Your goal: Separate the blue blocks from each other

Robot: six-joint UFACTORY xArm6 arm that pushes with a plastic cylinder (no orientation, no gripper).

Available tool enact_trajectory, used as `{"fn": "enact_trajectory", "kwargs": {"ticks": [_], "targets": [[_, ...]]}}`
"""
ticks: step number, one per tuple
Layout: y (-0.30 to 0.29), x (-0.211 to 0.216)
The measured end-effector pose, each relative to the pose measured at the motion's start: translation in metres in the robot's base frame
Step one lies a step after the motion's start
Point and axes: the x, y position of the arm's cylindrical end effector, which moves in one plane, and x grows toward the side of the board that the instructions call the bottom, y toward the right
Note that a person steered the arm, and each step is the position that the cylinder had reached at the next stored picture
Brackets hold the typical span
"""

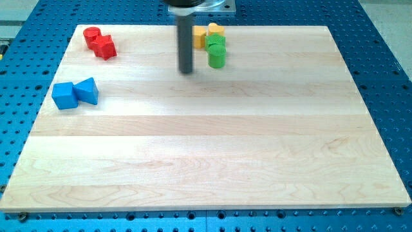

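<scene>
Two blue blocks lie touching at the view's left edge of the wooden board (206,148): a blue cube-like block (64,95) and, to its right, a blue wedge-shaped block (87,91). My tip (187,70) is the lower end of the dark rod, standing near the view's top centre. It is far to the right of the blue blocks and just left of the green blocks.
A red cylinder (92,37) and a red star-like block (105,47) touch at the view's top left. Two yellow blocks (209,32) and two green blocks (216,51) cluster at the top centre, right of the rod. Blue perforated table (386,64) surrounds the board.
</scene>
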Motion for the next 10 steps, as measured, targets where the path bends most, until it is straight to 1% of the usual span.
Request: {"fn": "enact_trajectory", "kwargs": {"ticks": [1, 2, 4, 5, 6, 7, 8, 9, 10], "targets": [[-0.087, 0.117], [-0.233, 0.119], [-0.185, 0.042], [-0.083, 0.026], [0.007, 0.026], [0.068, 0.025], [0.004, 0.059], [0.023, 0.104], [0.080, 0.072]]}}
